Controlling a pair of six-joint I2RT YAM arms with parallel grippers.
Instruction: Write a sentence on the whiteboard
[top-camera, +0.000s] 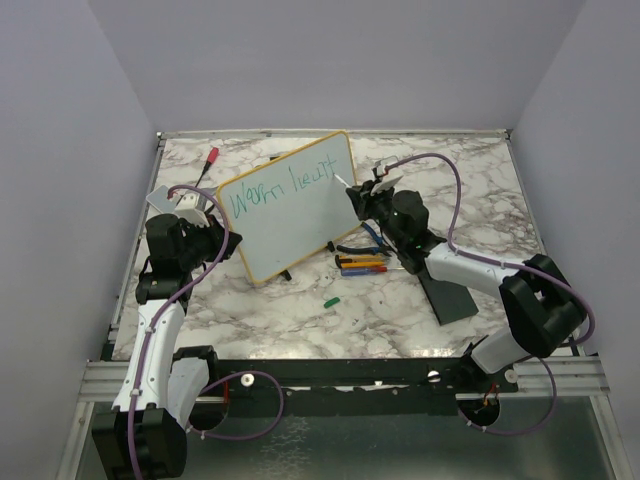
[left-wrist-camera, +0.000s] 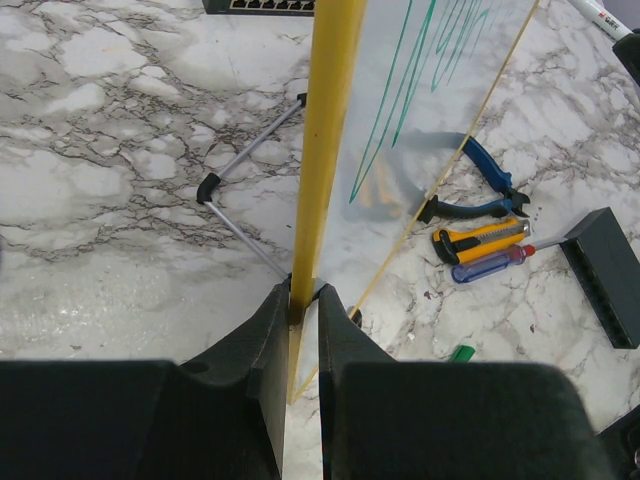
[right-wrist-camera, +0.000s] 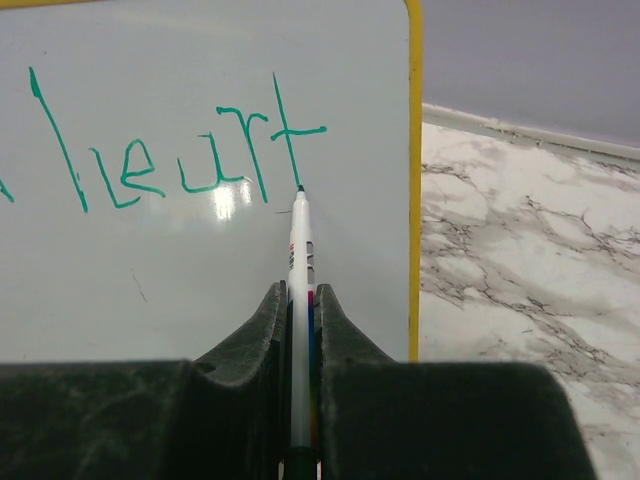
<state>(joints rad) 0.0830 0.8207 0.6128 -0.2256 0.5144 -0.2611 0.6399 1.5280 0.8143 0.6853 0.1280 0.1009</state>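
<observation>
Right fingers pinch marker, tip on whiteboard.

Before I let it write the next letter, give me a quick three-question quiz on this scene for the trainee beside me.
1. True or false: the left hand clamps the yellow frame of the whiteboard.
2. The right hand holds: A) an eraser, B) a marker, C) a ruler?
3. Fill in: the sentence so far ends in the letter ___.
Key: 1 true; 2 B; 3 t.
</observation>
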